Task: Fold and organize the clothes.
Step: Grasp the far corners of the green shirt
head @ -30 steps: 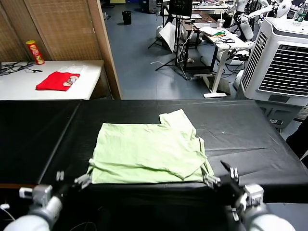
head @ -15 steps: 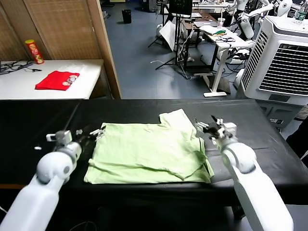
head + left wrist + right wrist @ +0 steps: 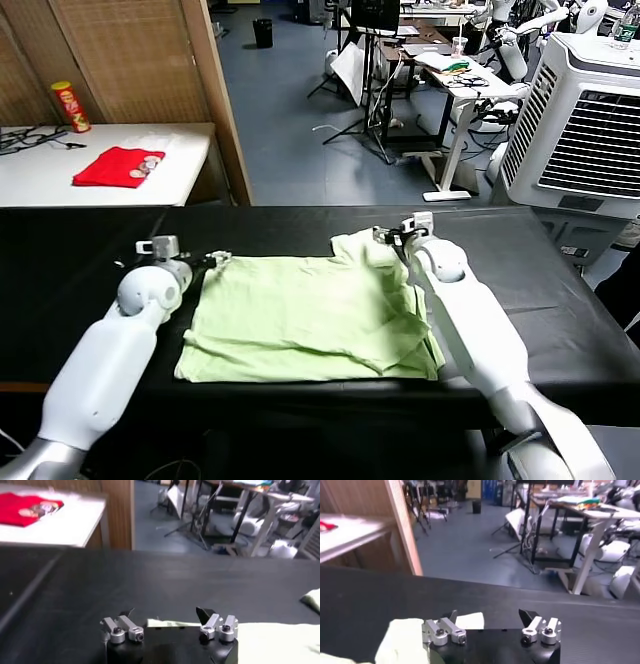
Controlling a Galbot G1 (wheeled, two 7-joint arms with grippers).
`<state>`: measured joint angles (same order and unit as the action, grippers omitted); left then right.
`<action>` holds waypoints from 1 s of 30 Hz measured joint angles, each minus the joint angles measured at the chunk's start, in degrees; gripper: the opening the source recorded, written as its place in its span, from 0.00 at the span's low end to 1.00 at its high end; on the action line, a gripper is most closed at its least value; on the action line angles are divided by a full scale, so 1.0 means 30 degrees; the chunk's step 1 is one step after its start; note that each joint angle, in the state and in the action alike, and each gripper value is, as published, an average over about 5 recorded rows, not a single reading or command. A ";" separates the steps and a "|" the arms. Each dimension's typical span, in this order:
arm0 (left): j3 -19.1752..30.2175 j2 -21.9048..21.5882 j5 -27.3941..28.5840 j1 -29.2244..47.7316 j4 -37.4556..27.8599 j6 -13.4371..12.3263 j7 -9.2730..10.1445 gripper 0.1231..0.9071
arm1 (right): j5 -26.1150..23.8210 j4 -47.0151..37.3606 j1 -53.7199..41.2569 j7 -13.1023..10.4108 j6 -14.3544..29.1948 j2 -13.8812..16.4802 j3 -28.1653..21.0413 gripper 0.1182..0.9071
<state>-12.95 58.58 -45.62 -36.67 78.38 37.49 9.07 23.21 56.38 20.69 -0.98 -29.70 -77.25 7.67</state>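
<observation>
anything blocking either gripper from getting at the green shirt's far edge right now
Nothing visible does. The left gripper is open at the far left corner of the green shirt, and the right gripper is open over its far right sleeve. Only bare black table lies around them.

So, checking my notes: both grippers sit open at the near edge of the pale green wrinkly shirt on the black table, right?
Not quite: in the head view the left gripper and right gripper sit open at the far edge of the pale green wrinkly shirt on the black table.
</observation>
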 joint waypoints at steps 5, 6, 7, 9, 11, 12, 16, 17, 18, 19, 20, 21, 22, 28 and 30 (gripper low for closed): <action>0.0005 0.0152 -0.0034 0.0189 -0.0619 -0.0093 -0.0513 0.86 | 0.0028 -0.1319 -0.0352 0.0102 -0.0029 -0.0324 0.0214 0.86; 0.0001 0.0160 -0.0053 0.0186 -0.0678 -0.0093 -0.0629 0.86 | 0.0034 -0.1504 -0.0378 0.0153 -0.0040 -0.0360 0.0245 0.86; -0.0002 0.0160 -0.0068 0.0169 -0.0707 -0.0092 -0.0734 0.85 | 0.0037 -0.1669 -0.0403 0.0217 -0.0043 -0.0396 0.0270 0.85; 0.0009 0.0156 -0.0077 0.0126 -0.0726 -0.0091 -0.0870 0.83 | 0.0023 -0.1935 -0.0443 0.0388 -0.0023 -0.0463 0.0300 0.81; 0.0032 0.0174 -0.0051 0.0084 -0.0754 -0.0091 -0.0943 0.77 | -0.0051 -0.2145 -0.0473 0.0647 0.0031 -0.0514 0.0301 0.70; 0.0044 0.0189 -0.0027 0.0061 -0.0771 -0.0093 -0.0968 0.71 | -0.0110 -0.2224 -0.0480 0.0796 0.0064 -0.0537 0.0292 0.64; 0.0061 0.0239 0.0090 -0.0076 -0.0813 -0.0132 -0.1073 0.39 | -0.0404 -0.2482 -0.0530 0.1446 0.0187 -0.0640 0.0205 0.35; 0.0061 0.0250 0.0123 -0.0105 -0.0829 -0.0150 -0.1100 0.32 | -0.0463 -0.2549 -0.0552 0.1590 0.0208 -0.0673 0.0180 0.29; 0.0061 0.0263 0.0154 -0.0122 -0.0851 -0.0167 -0.1124 0.24 | -0.0506 -0.2610 -0.0571 0.1696 0.0225 -0.0707 0.0163 0.26; 0.0062 0.0278 0.0184 -0.0133 -0.0876 -0.0184 -0.1140 0.17 | -0.0545 -0.2662 -0.0585 0.1777 0.0246 -0.0740 0.0152 0.22; 0.0062 0.0291 0.0207 -0.0138 -0.0898 -0.0197 -0.1147 0.12 | -0.0574 -0.2698 -0.0585 0.1829 0.0286 -0.0769 0.0154 0.19; 0.0062 0.0301 0.0218 -0.0139 -0.0910 -0.0205 -0.1152 0.07 | -0.0592 -0.2713 -0.0566 0.1848 0.0342 -0.0791 0.0165 0.15; 0.0062 0.0307 0.0224 -0.0140 -0.0917 -0.0213 -0.1156 0.03 | -0.0602 -0.2706 -0.0532 0.1839 0.0429 -0.0805 0.0185 0.12; 0.0027 0.0324 0.0233 -0.0139 -0.0884 -0.0325 -0.1168 0.01 | -0.0538 -0.2231 -0.0036 0.1473 0.1505 -0.0813 0.0619 0.01; -0.0061 0.0329 0.0233 -0.0170 -0.0801 -0.0388 -0.1174 0.01 | -0.0395 -0.1850 0.0217 0.1342 0.1752 -0.0709 0.0784 0.00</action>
<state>-13.13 59.57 -44.92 -37.19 75.97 36.32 5.54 22.02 50.83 21.34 3.04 -24.44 -79.38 10.02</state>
